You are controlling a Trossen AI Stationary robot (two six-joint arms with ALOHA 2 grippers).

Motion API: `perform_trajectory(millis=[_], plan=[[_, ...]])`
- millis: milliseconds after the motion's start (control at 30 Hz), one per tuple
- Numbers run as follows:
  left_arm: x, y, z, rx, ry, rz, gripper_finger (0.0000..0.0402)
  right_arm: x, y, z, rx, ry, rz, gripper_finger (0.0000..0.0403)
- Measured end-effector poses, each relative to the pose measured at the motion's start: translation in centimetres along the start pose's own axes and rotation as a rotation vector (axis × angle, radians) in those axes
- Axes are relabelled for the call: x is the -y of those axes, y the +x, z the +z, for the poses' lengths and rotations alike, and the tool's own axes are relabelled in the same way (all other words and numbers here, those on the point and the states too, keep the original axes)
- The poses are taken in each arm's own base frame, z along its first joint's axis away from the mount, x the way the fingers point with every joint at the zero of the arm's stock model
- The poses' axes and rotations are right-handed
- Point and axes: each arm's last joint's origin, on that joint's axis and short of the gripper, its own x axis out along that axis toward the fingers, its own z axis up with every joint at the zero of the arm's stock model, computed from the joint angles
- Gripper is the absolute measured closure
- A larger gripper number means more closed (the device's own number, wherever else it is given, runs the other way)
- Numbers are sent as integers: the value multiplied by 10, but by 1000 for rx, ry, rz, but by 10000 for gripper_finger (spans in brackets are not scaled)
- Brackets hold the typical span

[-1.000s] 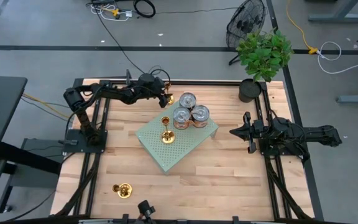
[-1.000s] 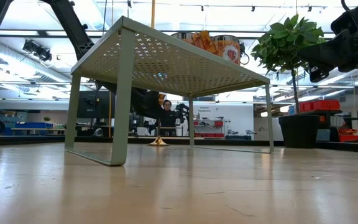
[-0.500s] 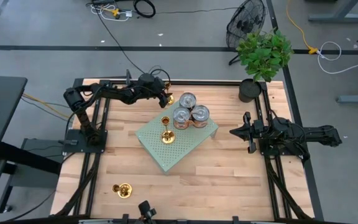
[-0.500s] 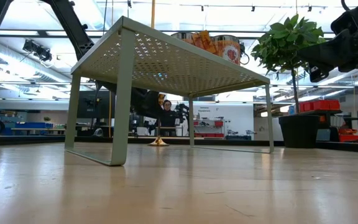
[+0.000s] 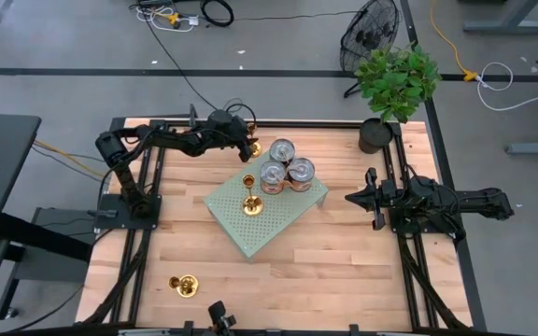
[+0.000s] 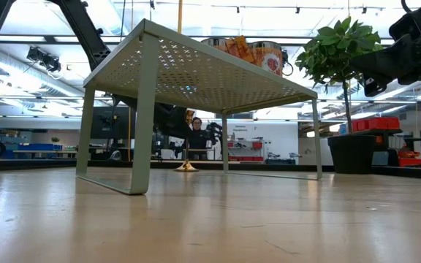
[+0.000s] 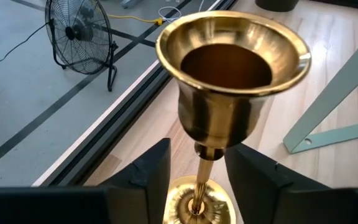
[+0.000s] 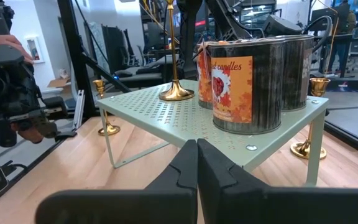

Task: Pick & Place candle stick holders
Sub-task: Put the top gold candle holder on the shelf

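A gold candle stick holder (image 7: pixel 232 68) stands upright on its round base (image 7: pixel 196 202) on the wooden table near the far edge (image 5: pixel 256 147). My left gripper (image 7: pixel 199 150) is at it, open, with one finger on each side of its thin stem and a small gap to each. A second holder (image 5: pixel 248 201) stands on the green perforated shelf (image 5: pixel 278 229). A third (image 5: pixel 186 285) stands upright near the table's near left corner. At the table's right, my right gripper (image 8: pixel 196 150) is shut and clear of everything.
Three labelled tin cans (image 5: pixel 285 168) stand on the far part of the shelf, close to the holder on it. A potted plant (image 5: pixel 395 84) stands at the far right corner. Bare wood lies between the shelf and the near edge (image 5: pixel 297 289).
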Motion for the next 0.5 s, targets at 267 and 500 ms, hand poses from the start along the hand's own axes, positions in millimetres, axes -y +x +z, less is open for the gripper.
perform_trajectory(millis=[267, 500], plan=[[0, 0, 0, 0, 0, 0, 272, 0, 0, 0, 0, 0, 0, 400], [0, 0, 0, 0, 0, 0, 292, 0, 0, 0, 0, 0, 0, 400]])
